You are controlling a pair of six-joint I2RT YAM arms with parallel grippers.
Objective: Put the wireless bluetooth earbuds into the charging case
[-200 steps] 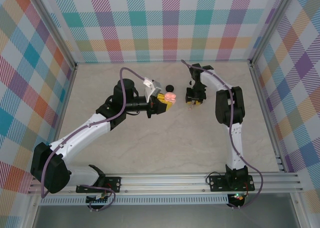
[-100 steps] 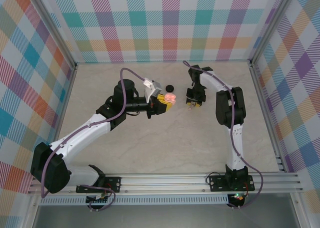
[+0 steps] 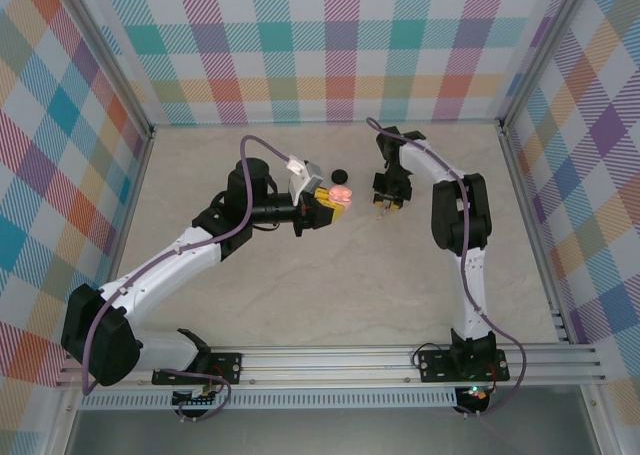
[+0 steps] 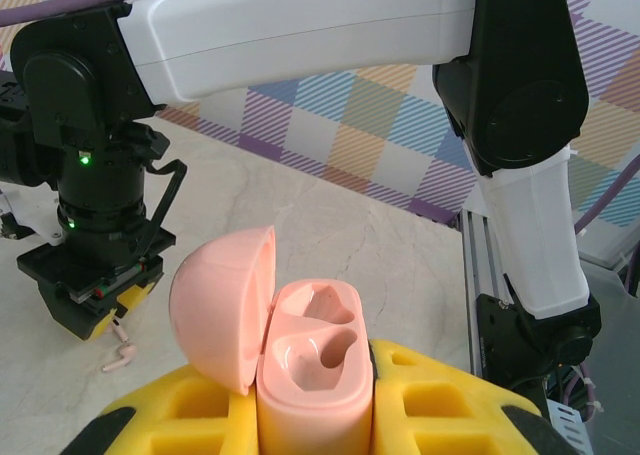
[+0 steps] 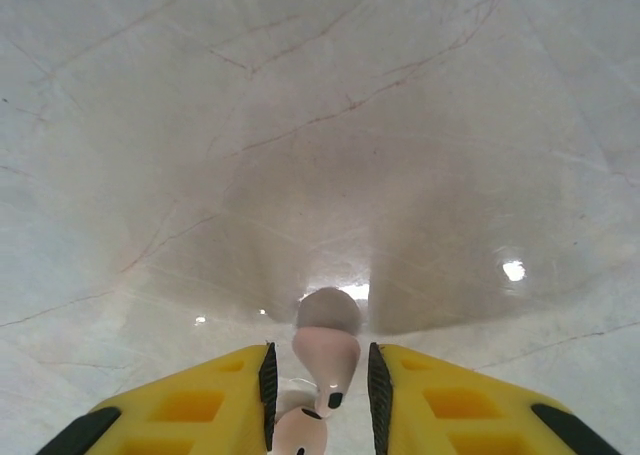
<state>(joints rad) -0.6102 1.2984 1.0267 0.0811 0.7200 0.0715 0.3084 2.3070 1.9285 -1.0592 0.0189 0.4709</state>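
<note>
Two roles: left gripper (image 3: 333,199) clamped the case (image 4: 312,375) lid-open (awaiting loading); beside it, right gripper (image 3: 388,208), barely parted, straddled an earbud (image 5: 326,340).

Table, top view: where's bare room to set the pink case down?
Free: the near stretch of the marble table between the left arm and right arm, and the far-left corner by the checked wall. Crowded: the far middle, where the left gripper holds the open pale pink charging case, beside the small black round object and the right gripper.
</note>
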